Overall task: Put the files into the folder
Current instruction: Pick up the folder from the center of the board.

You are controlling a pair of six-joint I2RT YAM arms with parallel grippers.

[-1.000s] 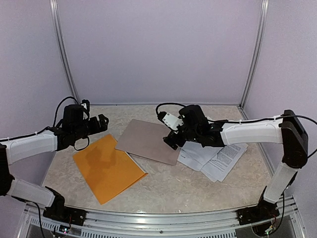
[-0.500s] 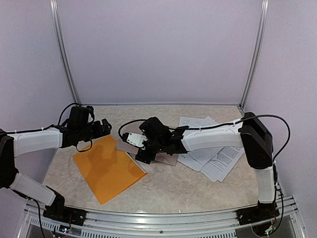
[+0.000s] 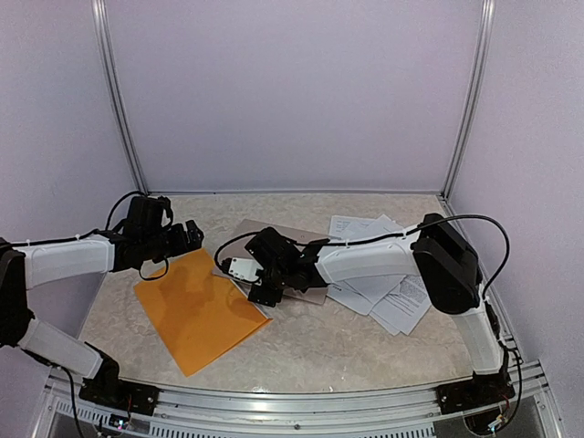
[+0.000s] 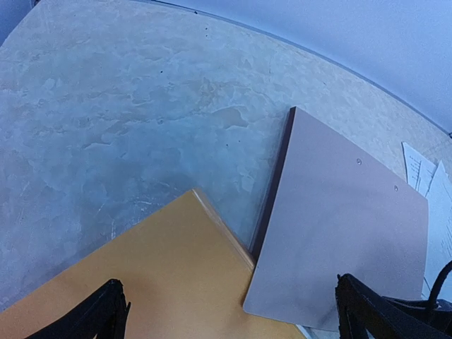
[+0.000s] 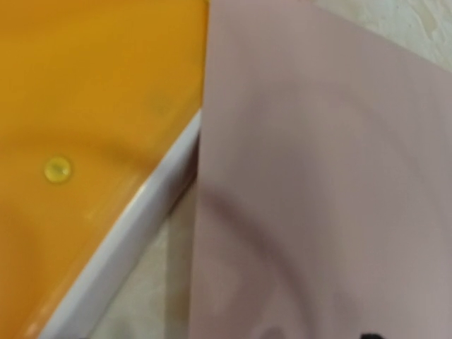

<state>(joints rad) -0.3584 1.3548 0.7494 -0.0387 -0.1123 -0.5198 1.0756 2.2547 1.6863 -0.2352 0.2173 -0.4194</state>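
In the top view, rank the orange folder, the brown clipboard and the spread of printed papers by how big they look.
1. Flat orange plastic folder: largest.
2. Stiff grey-brown clipboard and the spread of white printed paper sheets: unsure, because the right arm covers part of each.

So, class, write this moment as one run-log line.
left gripper open above folder | right gripper low at clipboard edge | papers outside folder
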